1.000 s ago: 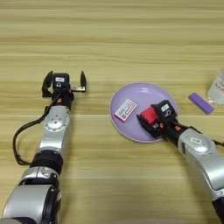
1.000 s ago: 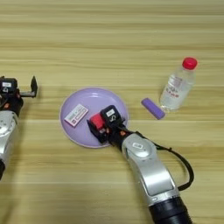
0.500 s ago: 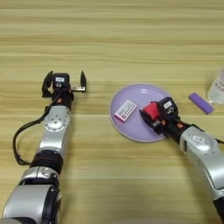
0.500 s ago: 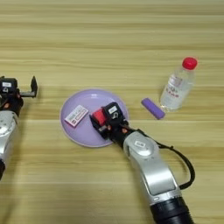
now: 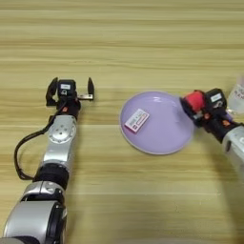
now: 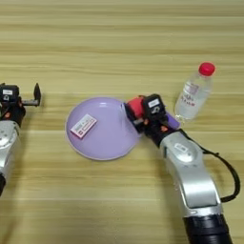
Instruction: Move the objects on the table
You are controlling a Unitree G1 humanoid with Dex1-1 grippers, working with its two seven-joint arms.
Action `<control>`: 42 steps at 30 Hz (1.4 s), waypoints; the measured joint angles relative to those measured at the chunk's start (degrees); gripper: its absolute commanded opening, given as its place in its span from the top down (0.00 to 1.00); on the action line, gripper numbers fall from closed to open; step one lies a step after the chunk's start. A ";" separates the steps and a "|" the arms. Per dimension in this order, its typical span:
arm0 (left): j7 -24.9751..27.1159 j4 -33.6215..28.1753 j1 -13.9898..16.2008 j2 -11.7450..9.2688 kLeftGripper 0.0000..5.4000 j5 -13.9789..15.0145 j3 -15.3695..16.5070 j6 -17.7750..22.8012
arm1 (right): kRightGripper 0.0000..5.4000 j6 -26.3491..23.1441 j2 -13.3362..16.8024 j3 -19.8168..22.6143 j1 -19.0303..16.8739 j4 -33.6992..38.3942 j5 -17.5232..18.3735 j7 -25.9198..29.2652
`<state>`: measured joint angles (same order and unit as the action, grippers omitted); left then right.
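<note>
Robot test bench or lab setting, suggested by a bare light wooden tabletop [image 5: 143,43] filling the view, two metallic robot arms, a few small props laid out

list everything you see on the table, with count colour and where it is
table: one, light wood with horizontal grain, fills the view
plate: one, round, lilac, centre of the table
card: one, white and red, lying on the plate's left part
cube: one, red, at the plate's right rim, between the right gripper's jaws
block: one, purple, mostly hidden behind the right gripper, left of the bottle
bottle: one, clear with a red cap, upright, right of the plate
left gripper: one, black, jaws open, holding nothing, left of the plate
right gripper: one, black, jaws shut on the cube at the plate's right rim
</note>
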<state>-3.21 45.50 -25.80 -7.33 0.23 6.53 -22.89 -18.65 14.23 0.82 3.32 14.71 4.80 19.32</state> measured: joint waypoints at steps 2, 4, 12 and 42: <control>0.00 0.00 -0.01 0.00 0.00 0.00 0.00 0.00 | 0.57 -0.49 1.18 1.76 -0.74 0.18 0.07 -0.18; 0.00 0.00 0.00 0.00 0.00 0.00 0.00 0.00 | 0.57 -0.83 1.80 2.52 -1.33 0.17 0.07 -0.20; -0.09 -0.01 -0.01 0.01 0.00 -0.03 -0.03 0.00 | 0.57 -0.90 1.93 2.71 -1.70 -1.15 0.00 -0.12; -0.29 -0.32 -0.01 0.07 0.00 0.00 -0.03 -0.01 | 0.46 0.28 2.91 -0.18 -1.65 -12.39 -0.16 0.54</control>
<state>-3.50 45.18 -25.81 -7.27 0.23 6.50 -22.90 -18.36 17.14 0.64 1.67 2.33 4.64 19.86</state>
